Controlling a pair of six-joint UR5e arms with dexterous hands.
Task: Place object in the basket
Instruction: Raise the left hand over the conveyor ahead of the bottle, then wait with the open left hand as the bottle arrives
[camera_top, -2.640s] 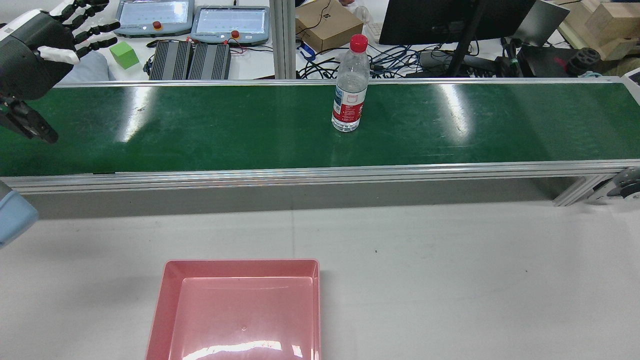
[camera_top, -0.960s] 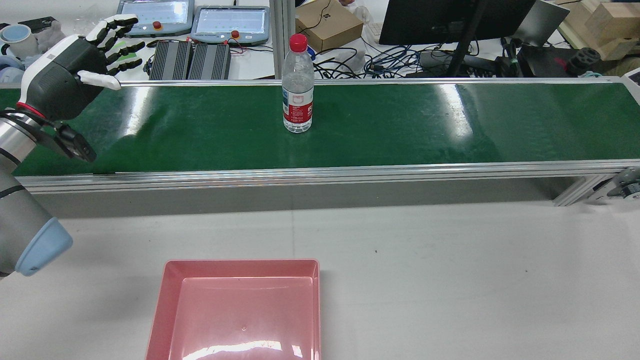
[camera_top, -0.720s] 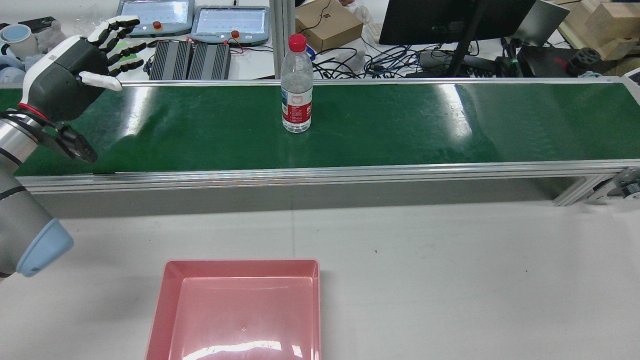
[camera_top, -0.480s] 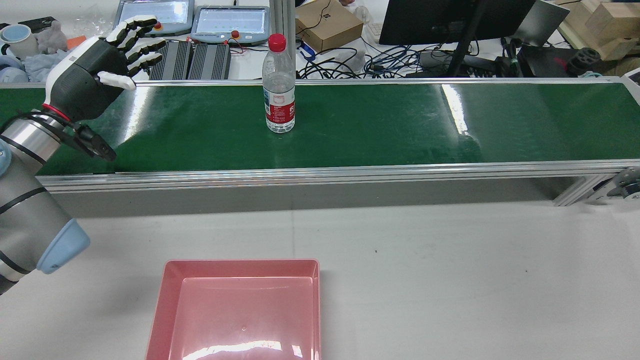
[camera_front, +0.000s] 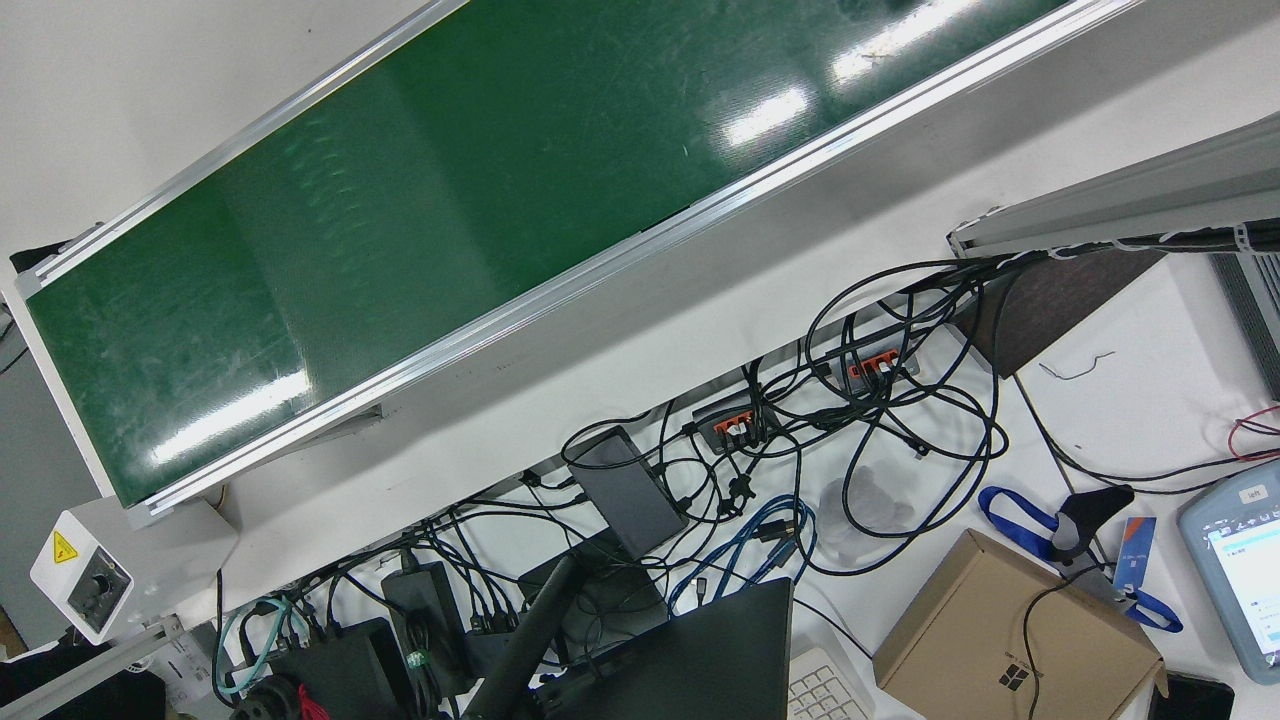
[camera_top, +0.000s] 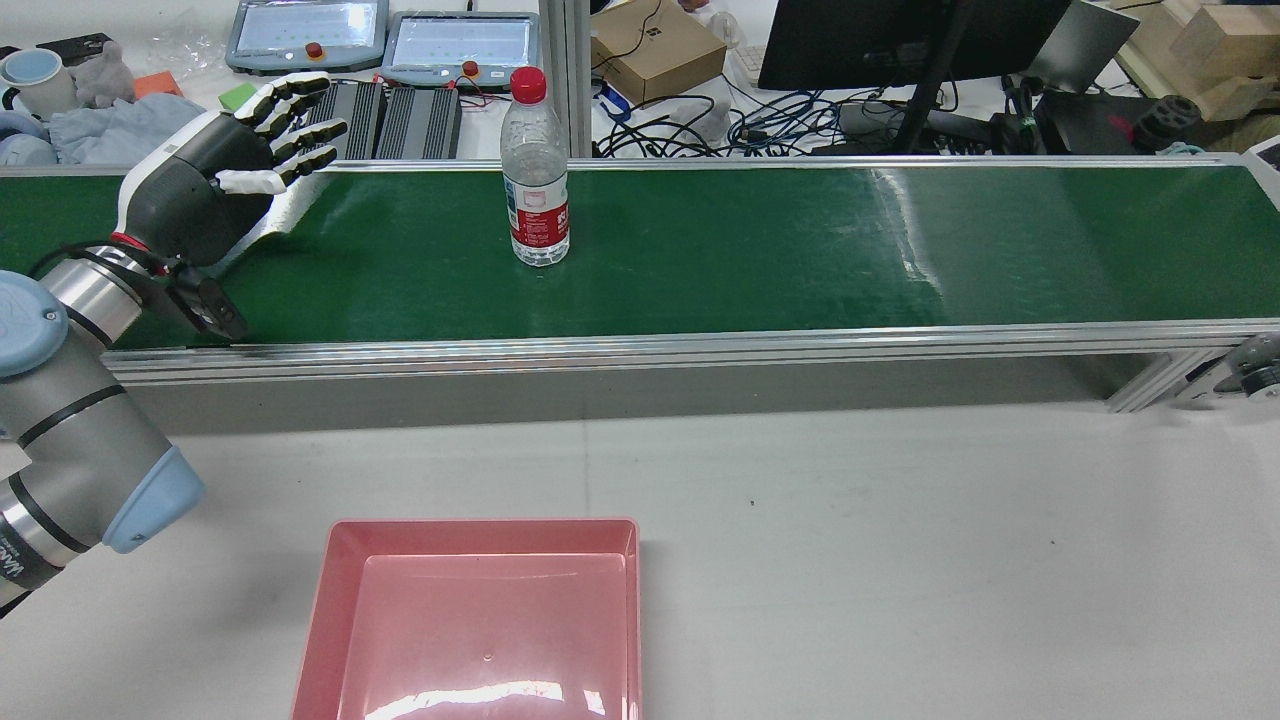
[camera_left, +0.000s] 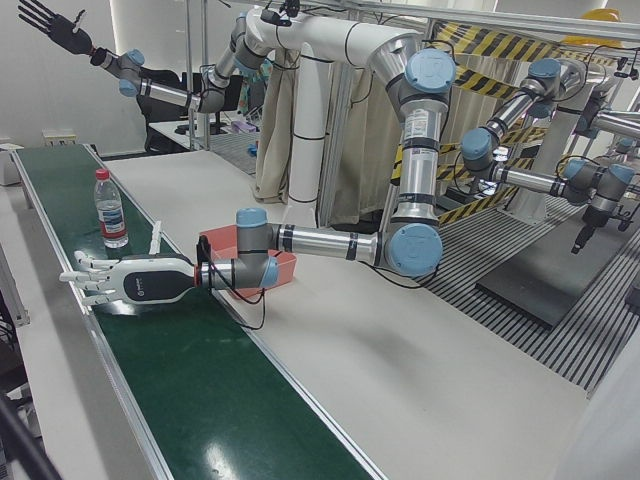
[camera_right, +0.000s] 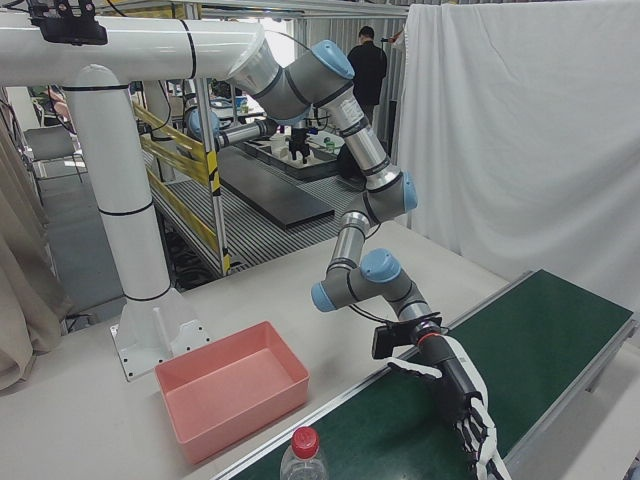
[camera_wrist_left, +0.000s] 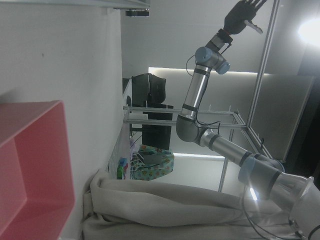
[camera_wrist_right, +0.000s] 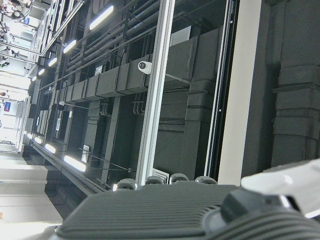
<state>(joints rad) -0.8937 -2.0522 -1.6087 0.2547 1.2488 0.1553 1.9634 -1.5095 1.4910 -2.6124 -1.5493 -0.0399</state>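
Shows the clear red-capped plastic water bottle (camera_top: 535, 190) upright on the green conveyor belt (camera_top: 800, 250), further left than a moment ago, with the empty, spread-fingered left hand (camera_top: 215, 185) closer to it. Leaves bare belt between them, well inside both edge rails. Shows the right hand (camera_left: 55, 28) raised high, fingers splayed, and the pink plastic basket (camera_top: 330, 600) on the white table (camera_top: 900, 550).

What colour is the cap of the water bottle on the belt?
Red. The cap of the water bottle shows best in the rear view.

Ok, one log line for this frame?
left hand open, over belt, apart from bottle | bottle upright on belt | pink basket nothing inside | right hand raised, open
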